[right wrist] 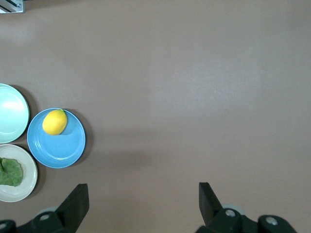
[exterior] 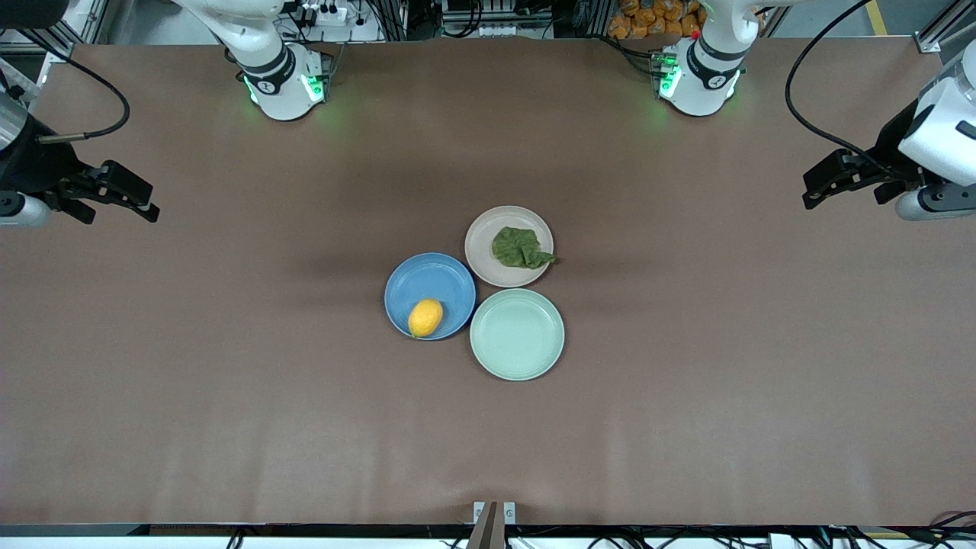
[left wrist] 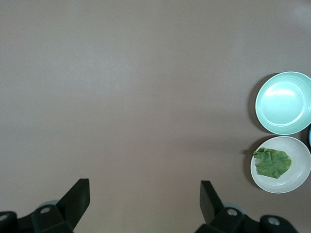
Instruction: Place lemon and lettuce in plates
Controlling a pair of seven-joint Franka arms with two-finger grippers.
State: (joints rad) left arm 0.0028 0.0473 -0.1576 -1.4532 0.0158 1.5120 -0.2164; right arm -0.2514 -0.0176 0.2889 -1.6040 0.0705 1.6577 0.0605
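Note:
The lemon (exterior: pixel 425 317) lies in the blue plate (exterior: pixel 435 278) at the table's middle; both also show in the right wrist view, the lemon (right wrist: pixel 54 122) in the blue plate (right wrist: pixel 60 145). The lettuce (exterior: pixel 521 248) lies in the beige-pink plate (exterior: pixel 488 229), its tip over the rim; the left wrist view shows the lettuce (left wrist: pixel 272 162) in that plate (left wrist: pixel 296 182). My right gripper (exterior: pixel 130 194) is open and empty, up over the right arm's end of the table. My left gripper (exterior: pixel 827 181) is open and empty over the left arm's end.
An empty mint-green plate (exterior: pixel 517 334) sits touching the other two plates, nearest the front camera; it also shows in the left wrist view (left wrist: pixel 284 103) and the right wrist view (right wrist: pixel 12 112). Brown table surface (exterior: pixel 229 366) spreads all round the plates.

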